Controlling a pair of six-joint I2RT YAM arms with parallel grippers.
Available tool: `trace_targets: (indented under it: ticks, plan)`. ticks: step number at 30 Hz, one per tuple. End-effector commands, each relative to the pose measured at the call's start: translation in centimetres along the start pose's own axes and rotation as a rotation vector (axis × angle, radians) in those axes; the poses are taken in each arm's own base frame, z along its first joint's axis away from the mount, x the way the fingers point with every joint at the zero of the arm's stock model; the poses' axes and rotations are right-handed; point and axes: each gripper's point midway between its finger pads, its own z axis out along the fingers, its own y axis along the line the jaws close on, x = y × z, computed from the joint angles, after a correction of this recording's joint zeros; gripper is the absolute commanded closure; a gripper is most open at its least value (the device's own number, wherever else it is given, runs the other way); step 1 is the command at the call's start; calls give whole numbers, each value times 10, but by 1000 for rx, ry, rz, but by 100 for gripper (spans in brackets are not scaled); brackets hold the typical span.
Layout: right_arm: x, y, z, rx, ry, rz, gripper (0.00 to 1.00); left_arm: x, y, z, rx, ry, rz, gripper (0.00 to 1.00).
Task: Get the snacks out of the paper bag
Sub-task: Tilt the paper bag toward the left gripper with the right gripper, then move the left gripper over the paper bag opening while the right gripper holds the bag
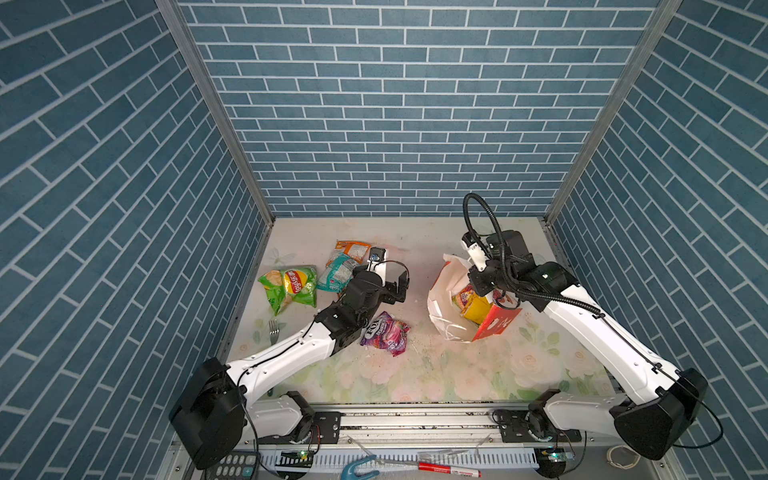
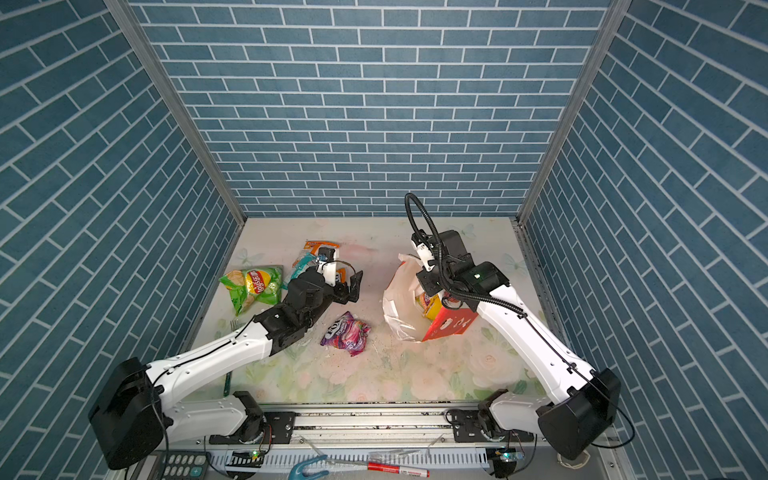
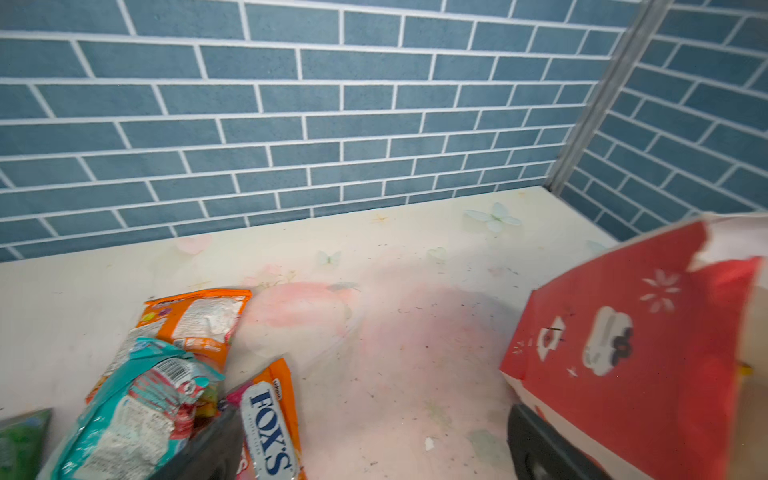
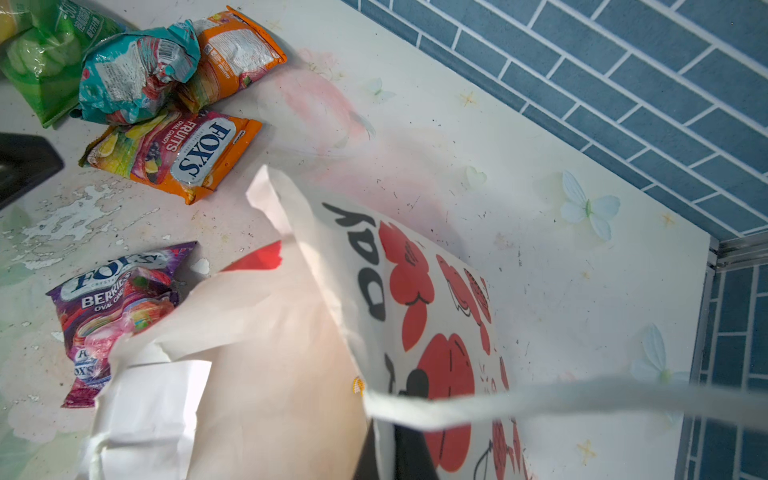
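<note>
The paper bag (image 1: pixel 442 320) lies tilted on the right of the table, mouth up, with a red panel (image 1: pixel 498 326). My right gripper (image 4: pixel 395 453) is shut on the bag's printed wall (image 4: pixel 419 291) near its rim, below a white string handle (image 4: pixel 540 403). A yellow packet (image 1: pixel 476 309) shows inside. Out on the table lie a green Lay's bag (image 1: pixel 289 286), a teal packet (image 1: pixel 338 272), an orange-white packet (image 1: pixel 353 249), an orange FOX'S bag (image 3: pixel 270 424) and a purple FOX'S bag (image 1: pixel 386 334). My left gripper (image 3: pixel 374 457) hangs open and empty between the orange FOX'S bag and the paper bag.
A fork (image 1: pixel 273 328) lies by the left wall beside my left arm. Blue brick walls close the back and both sides. A calculator (image 1: pixel 232 465), a blue hook tool (image 1: pixel 357 465) and a red marker (image 1: pixel 449 468) lie past the front rail.
</note>
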Motion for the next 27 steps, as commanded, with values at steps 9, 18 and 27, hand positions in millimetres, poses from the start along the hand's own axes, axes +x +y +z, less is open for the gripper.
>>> trace_targets:
  ticks: [9,18,27]
  plan:
    - [-15,-28,-2,159,-42,31,97,-41,-85,-26,467,-3,-134,1]
    - [-23,-88,5,358,22,60,100,-48,-87,-18,431,53,-91,1]
    - [-70,-141,-9,517,-46,17,100,-54,-81,-23,393,40,-83,1]
